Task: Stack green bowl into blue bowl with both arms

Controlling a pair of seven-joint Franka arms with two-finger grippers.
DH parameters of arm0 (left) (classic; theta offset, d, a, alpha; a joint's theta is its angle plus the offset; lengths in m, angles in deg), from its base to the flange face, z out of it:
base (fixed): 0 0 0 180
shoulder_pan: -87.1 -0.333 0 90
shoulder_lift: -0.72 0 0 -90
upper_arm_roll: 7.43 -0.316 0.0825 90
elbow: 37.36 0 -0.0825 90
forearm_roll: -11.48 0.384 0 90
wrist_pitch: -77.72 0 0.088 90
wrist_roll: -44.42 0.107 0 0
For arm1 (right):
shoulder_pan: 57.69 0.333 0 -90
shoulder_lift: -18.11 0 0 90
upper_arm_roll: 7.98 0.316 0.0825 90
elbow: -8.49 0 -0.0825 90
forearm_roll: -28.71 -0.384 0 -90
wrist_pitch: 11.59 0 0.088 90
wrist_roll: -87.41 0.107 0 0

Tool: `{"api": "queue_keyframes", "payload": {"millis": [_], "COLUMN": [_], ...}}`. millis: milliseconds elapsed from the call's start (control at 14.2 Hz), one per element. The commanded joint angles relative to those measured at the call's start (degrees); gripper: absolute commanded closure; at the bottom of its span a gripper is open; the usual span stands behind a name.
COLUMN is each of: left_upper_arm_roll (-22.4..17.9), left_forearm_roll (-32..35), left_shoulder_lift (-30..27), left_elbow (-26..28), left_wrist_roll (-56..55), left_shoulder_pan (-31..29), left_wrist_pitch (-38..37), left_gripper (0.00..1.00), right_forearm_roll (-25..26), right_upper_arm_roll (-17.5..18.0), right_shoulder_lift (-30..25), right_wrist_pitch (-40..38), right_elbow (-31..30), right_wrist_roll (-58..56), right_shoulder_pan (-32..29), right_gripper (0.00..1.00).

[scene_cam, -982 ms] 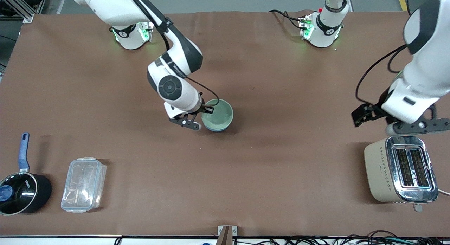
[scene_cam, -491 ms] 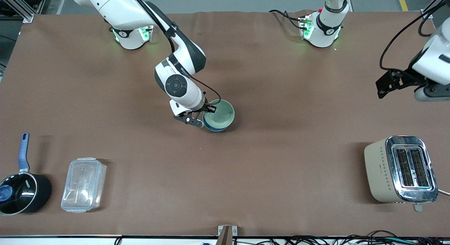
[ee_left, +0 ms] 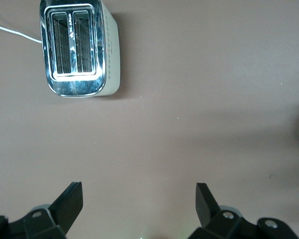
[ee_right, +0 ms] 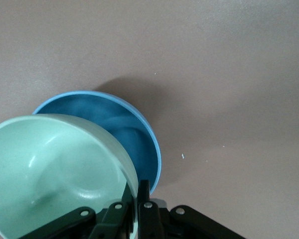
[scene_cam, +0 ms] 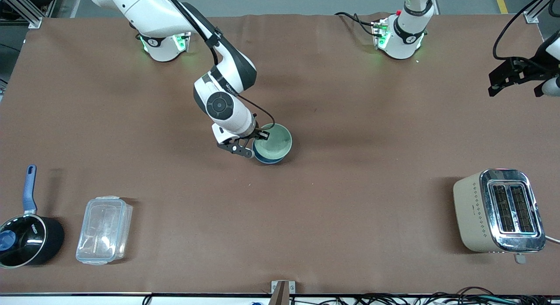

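The right claw (scene_cam: 253, 144) pinches the green bowl (scene_cam: 272, 142) by its rim, tilted over the blue bowl (ee_right: 120, 125). The left claw (ee_left: 139, 203) hangs wide apart above bare counter (scene_cam: 350, 200). No readable writing.

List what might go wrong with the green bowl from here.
1. The green bowl sits tilted and off-centre over the blue bowl, pinched at its rim by the right claw; released now, it may settle crooked or catch on the rim.
2. Pressing down off-centre could push or tip the blue bowl on the table.
The left claw waits open, up above the toaster's end of the table.
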Motion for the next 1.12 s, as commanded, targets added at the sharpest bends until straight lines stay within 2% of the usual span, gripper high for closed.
{"api": "queue_keyframes", "payload": {"millis": [0,211,281,351,421,491,632,702,842,1053], "left_upper_arm_roll": [-0.8,-0.8,-0.7,-0.7,-0.7,-0.6,-0.4,-0.3,-0.1,-0.1], "left_forearm_roll": [-0.8,-1.0,-1.0,-1.0,-1.1,-1.1,-1.1,-1.1,-1.2,-3.3], "left_shoulder_lift": [-2.9,-2.0,-1.8,-1.7,-1.5,-1.1,-0.9,-1.0,-1.1,-1.3], "left_elbow": [3.3,2.7,2.6,2.7,2.7,2.6,2.6,2.7,2.6,2.8], "left_wrist_roll": [0.7,0.7,0.7,0.7,0.6,0.6,0.5,0.4,0.1,-0.6], "left_shoulder_pan": [1.0,0.6,0.6,0.6,0.6,0.7,0.9,0.9,1.0,0.9], "left_wrist_pitch": [0.2,0.9,1.0,1.0,1.0,1.1,1.6,1.6,1.5,1.1], "left_gripper": [0.0,0.0,0.0,0.0,0.0,0.0,0.0,0.0,0.0,0.0], "right_forearm_roll": [0.1,0.2,0.1,0.2,0.8,4.0,13.8,16.3,17.0,17.0], "right_upper_arm_roll": [0.0,0.0,0.0,-0.1,-0.3,-0.5,-0.2,-0.2,-0.1,-1.1], "right_shoulder_lift": [-1.1,-1.1,-1.4,-2.3,-4.7,-7.3,-13.0,-15.6,-20.4,-24.3], "right_wrist_pitch": [0.8,0.6,-0.4,-2.1,-4.9,-7.8,-14.1,-16.1,-17.1,-22.3], "right_elbow": [-1.3,-1.1,-0.7,-0.4,0.0,0.1,0.2,0.4,0.5,2.5], "right_wrist_roll": [0.7,0.8,0.8,0.6,0.5,0.4,0.3,0.0,-5.0,-22.1], "right_shoulder_pan": [0.1,-0.3,-0.7,-1.4,-2.2,-3.5,-7.6,-9.5,-14.6,-21.0], "right_gripper": [0.73,0.15,0.05,0.0,0.0,0.0,0.0,0.0,0.0,0.0]}}
